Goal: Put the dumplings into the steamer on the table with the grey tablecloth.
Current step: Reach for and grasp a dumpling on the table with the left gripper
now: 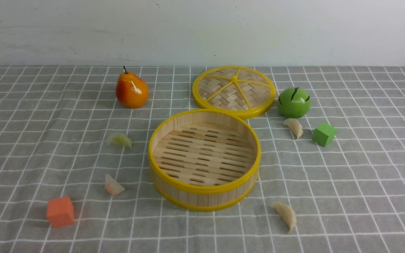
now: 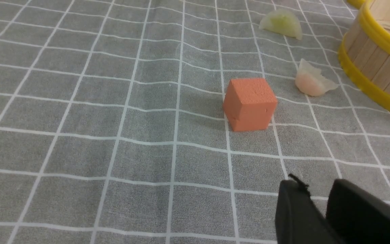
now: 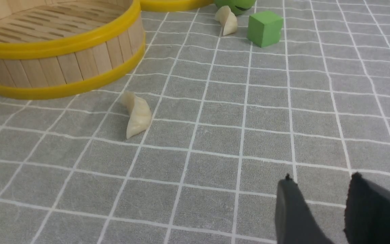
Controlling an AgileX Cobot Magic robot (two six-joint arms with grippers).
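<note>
**benchwatcher:** The steamer (image 1: 202, 191) sits mid-table on the grey tablecloth (image 1: 364, 182), and it's empty. The pinkish dumpling (image 1: 113, 185) and greenish dumpling (image 1: 120, 140) lie to its left. The near cream dumpling (image 1: 286, 215) is at its front right. The far cream dumpling (image 1: 294, 127) is back right, between the green ball (image 1: 294, 102) and the green cube (image 1: 324, 134). Neither arm shows from the front. On the wrist cams the left gripper (image 2: 318, 184) has its fingers just a crack apart and the right gripper (image 3: 320, 181) is spread wider. Both are holding nothing.

**gridcloth_fan:** So it's the first pick, I guess. How would you play it?

**benchwatcher:** I'd send the right side for the near cream one, since it's closest and has bare cloth all round. Come straight down with the fingers across the thin way of the crescent, not along it, because these look squashy and slippery. Lift clear of the yellow rim before crossing, then let go low over the slats.

**gridcloth_fan:** Any tight spots?

**benchwatcher:** The pinkish one has the orange cube (image 1: 60, 211) near it, though they're apart. Left would need to open up first and come in from the free side. The far cream one is the cramped pick, with the ball just behind and the cube beside it. The lid (image 1: 234, 91) lies right behind the steamer, and I can't tell if they touch. The pear (image 1: 131, 90) is well out of the way. The front table edge isn't in view.
</note>
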